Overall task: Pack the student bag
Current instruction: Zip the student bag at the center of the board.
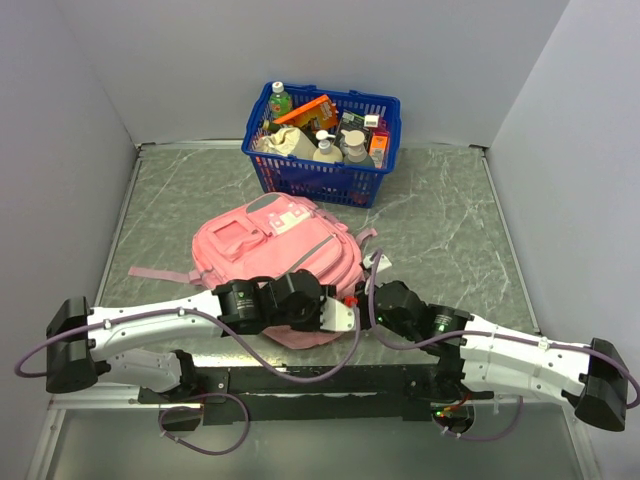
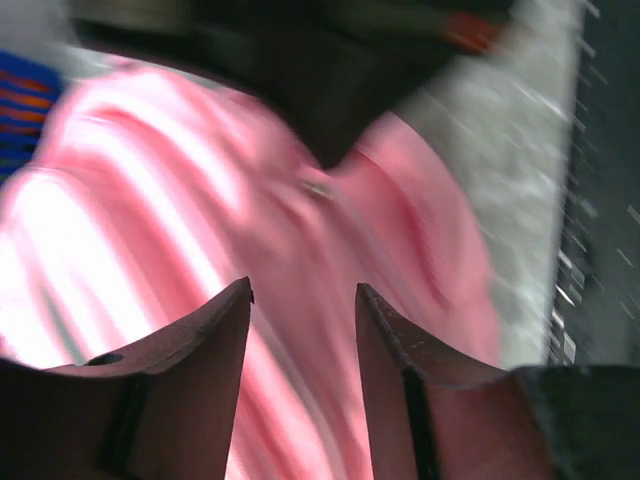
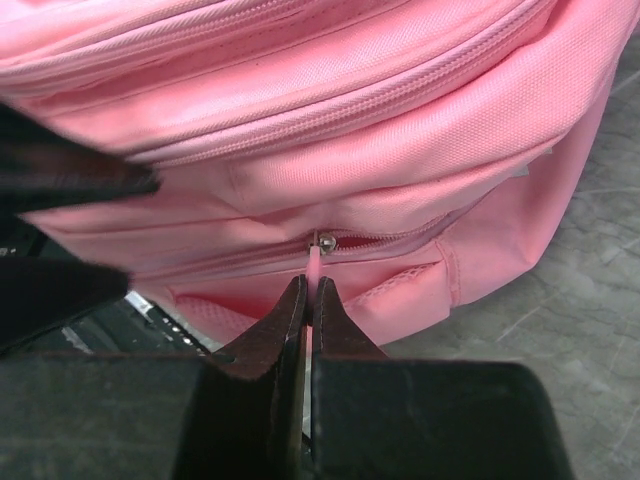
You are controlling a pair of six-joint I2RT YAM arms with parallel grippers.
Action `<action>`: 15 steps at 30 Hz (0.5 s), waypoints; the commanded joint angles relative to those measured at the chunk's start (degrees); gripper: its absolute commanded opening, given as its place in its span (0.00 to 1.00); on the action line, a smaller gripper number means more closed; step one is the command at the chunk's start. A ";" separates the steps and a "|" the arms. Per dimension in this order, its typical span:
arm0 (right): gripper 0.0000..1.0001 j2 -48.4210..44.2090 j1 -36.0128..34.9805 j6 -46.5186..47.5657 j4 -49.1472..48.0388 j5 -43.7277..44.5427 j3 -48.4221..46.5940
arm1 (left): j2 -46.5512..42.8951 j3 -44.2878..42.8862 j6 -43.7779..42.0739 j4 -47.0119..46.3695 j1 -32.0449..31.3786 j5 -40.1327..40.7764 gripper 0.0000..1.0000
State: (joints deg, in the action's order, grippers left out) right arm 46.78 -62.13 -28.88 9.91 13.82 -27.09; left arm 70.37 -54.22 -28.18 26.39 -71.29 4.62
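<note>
Pink soft fabric: the bag (image 1: 275, 245) lies flat on the table (image 1: 440, 230), toward its near edge, between my two arms. I judge it light and limp. It should sag and fold rather than lift as one piece, and loose cloth may slip out of a pinch.

The firmer places to hold are the zip trims, the straps and the pull (image 3: 316, 262), a thin pink tab hanging from a slider on the end nearest the arms. My right gripper (image 3: 308, 298) is closed on that pull, jaws pressed together with the tab between them. My left gripper (image 2: 303, 300) hovers over the bag with its jaws apart and nothing between them. That view is blurred, so I cannot tell whether it touches the cloth.

Opening the zip, I judge, calls for a draw along the zip line while the other gripper pins the fabric, or the whole bag may drag.

The blue basket (image 1: 310, 180), holding bottles and boxes, stands close behind the bag.
</note>
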 commanded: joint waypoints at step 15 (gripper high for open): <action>0.00 -3.10 -2.03 -2.23 -9.21 -2.31 0.55 | -1.02 4.47 3.49 -12.51 1.76 10.15 0.48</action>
State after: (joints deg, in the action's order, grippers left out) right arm 45.01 -63.24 -29.58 9.08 12.75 -25.89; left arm 70.11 -50.98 -25.58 15.75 -70.59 12.75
